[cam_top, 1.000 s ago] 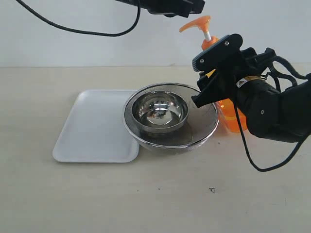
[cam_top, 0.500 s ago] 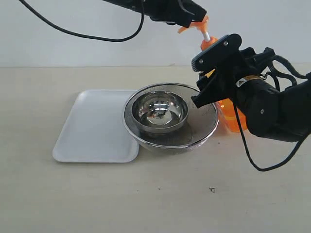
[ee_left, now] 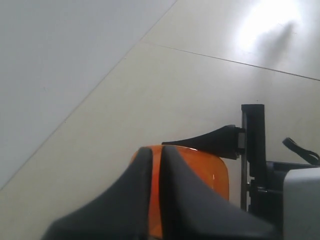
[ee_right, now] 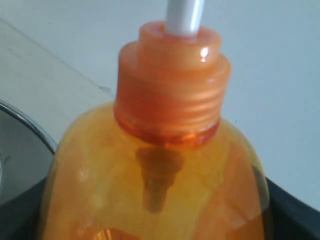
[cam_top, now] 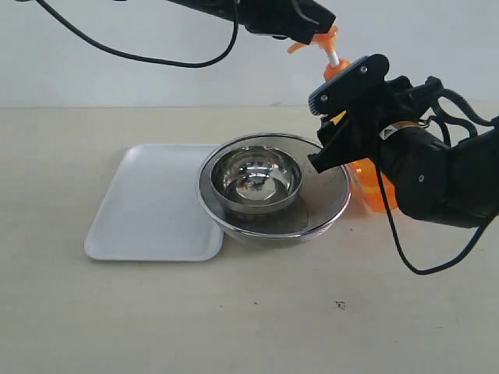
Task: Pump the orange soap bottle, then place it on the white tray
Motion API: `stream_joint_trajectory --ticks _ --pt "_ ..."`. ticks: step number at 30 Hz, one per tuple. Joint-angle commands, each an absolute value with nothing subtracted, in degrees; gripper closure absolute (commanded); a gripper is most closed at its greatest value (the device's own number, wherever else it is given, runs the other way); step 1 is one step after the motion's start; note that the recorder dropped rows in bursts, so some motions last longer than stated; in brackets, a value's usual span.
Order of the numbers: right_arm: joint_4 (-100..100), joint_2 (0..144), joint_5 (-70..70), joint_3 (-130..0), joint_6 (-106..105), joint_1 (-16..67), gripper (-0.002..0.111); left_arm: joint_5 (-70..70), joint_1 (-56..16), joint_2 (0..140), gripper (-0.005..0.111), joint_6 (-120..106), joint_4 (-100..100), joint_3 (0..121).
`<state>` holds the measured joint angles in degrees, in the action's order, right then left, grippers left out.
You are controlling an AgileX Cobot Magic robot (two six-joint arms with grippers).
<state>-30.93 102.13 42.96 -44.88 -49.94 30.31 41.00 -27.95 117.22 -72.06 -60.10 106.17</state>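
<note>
The orange soap bottle (cam_top: 368, 185) is tilted, its top leaning to the left, just right of the strainer, its white stem and orange pump head (cam_top: 330, 37) rising above my right arm. My right gripper (cam_top: 352, 134) is shut on the bottle's body; in the right wrist view the bottle (ee_right: 165, 165) fills the space between the dark fingers (ee_right: 25, 212). My left gripper (cam_top: 313, 28) is shut and sits on top of the pump head (ee_left: 202, 172), its tips (ee_left: 156, 162) together. The white tray (cam_top: 148, 204) lies flat at the left, with nothing on it.
A round steel mesh strainer (cam_top: 209, 204) with a steel bowl (cam_top: 257, 178) inside it stands between tray and bottle, its rim overlapping the tray's right edge. A black cable (cam_top: 117, 51) hangs from the left arm across the back wall.
My left gripper has come down and to the right onto the pump head, which it now partly covers. The right gripper and the bottle have stayed in place.
</note>
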Motion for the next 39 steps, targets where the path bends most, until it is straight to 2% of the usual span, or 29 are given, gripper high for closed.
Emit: stream_joint_trajectory --ticks 1,7,39 --pt "-29.64 101.48 44.19 -45.27 -49.95 30.21 0.108 42.61 -28.71 118.52 0.102 -71.29 -57.4 105.88" --pt "-29.02 101.48 44.29 -45.27 -49.95 30.21 0.108 42.89 -28.71 118.89 0.102 -66.57 -51.42 105.88" --pt "-27.04 101.27 44.29 -45.27 -46.55 30.21 0.108 43.55 -30.59 121.47 0.102 -66.02 -51.42 105.88"
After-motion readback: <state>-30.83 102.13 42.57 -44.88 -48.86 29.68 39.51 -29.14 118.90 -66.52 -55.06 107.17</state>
